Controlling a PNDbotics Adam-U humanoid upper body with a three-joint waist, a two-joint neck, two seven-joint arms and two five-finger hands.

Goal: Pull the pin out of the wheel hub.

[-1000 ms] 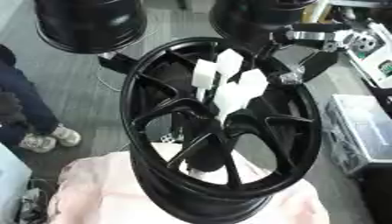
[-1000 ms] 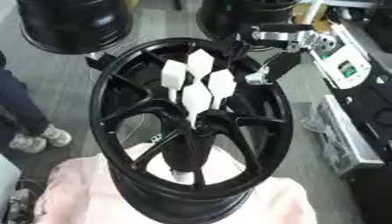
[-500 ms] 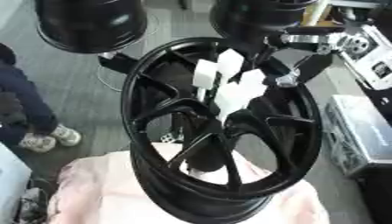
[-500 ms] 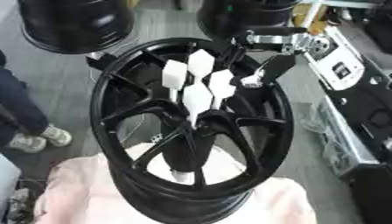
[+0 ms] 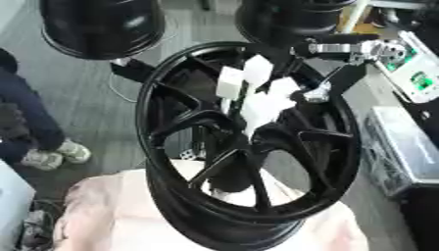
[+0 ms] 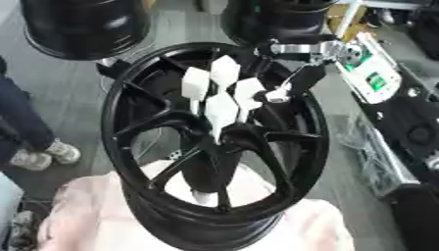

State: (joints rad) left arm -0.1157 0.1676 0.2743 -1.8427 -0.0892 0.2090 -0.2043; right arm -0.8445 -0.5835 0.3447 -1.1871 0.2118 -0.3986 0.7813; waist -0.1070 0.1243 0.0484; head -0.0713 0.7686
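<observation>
Since half a second ago the right hand (image 6: pixel 296 81) is sitting a little lower on the wheel, its dark fingers (image 6: pixel 307 78) pointing down toward the hub from two o'clock. Whether those fingers are pinching anything I cannot tell; a small silvery tip is showing at their lower end, just beside the white pieces. The glossy black multi-spoke alloy wheel (image 6: pixel 163 120) is standing tilted in the middle of the view, its lower rim resting on a pale pink cloth (image 5: pixel 111 215) at six o'clock. Four white hexagon-like tabs (image 6: pixel 219 90) are clustering over the hub, just above centre; the pin itself is not clearly showing among them. A silver bracket of the right arm (image 6: pixel 300 48) is crossing the rim at one o'clock. Two more black wheels (image 5: pixel 101 24) are standing at eleven and twelve o'clock. A white part of the right arm with a green panel (image 6: pixel 370 68) is showing at two o'clock; its writing is too blurred to read.
</observation>
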